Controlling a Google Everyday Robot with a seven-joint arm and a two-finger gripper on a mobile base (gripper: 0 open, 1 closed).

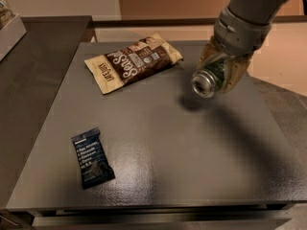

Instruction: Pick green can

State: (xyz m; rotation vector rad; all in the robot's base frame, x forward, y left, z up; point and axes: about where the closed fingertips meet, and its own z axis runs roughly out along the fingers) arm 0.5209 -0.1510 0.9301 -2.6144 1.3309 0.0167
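Two tan fingers [235,75] of the gripper [216,79] are clamped on the small dark green metal drink can [215,73], one on each side of its body. The can sits between them, tilted, with its long axis running down-left and its shiny silver end facing out. It hangs clear of the dark grey tabletop [168,143], over the right rear area, with its shadow [189,102] below. The grey arm [249,18] exits top right. The brown snack bag [134,63] is well apart to the left, and the dark blue bar wrapper [92,158] is front-left. The grasp looks good. My one concern is the can slipping along its tilted axis.
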